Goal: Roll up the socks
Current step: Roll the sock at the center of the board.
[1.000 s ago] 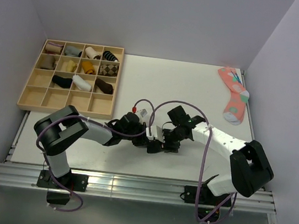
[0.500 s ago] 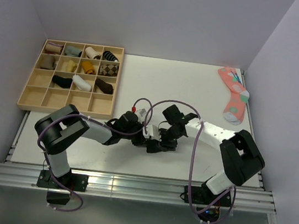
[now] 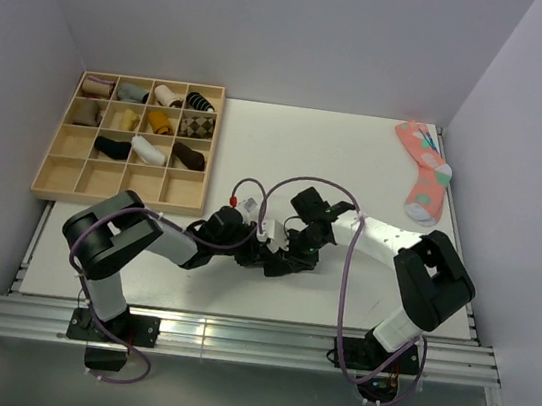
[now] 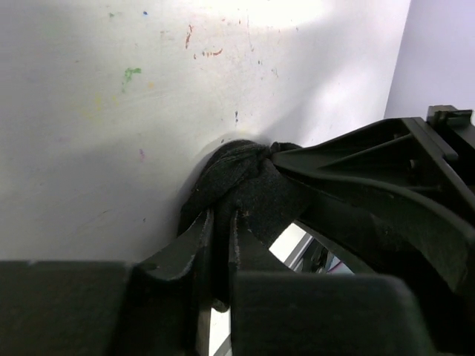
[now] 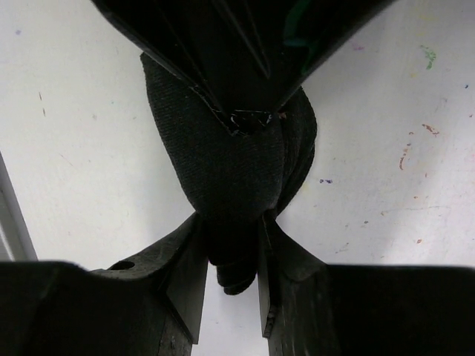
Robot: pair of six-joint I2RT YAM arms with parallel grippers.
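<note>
A black sock (image 3: 280,262) lies bunched on the white table near the front middle, between both grippers. In the right wrist view the black sock (image 5: 230,178) is a rounded bundle, and my right gripper (image 5: 231,256) is shut on its near end. In the left wrist view my left gripper (image 4: 220,222) is shut on a thin fold of the black sock (image 4: 249,185). In the top view the left gripper (image 3: 262,253) and the right gripper (image 3: 294,252) meet tip to tip over the sock. A pink patterned sock (image 3: 423,171) lies flat at the far right.
A wooden compartment tray (image 3: 63,173) stands at the far left, with several rolled socks in its upper rows and bare lower compartments. Purple cables loop over both arms. The table's front edge and metal rail run just in front of the grippers.
The right arm has folded in and swung left toward the left gripper. Both grippers have shifted slightly left with the black sock between them.
</note>
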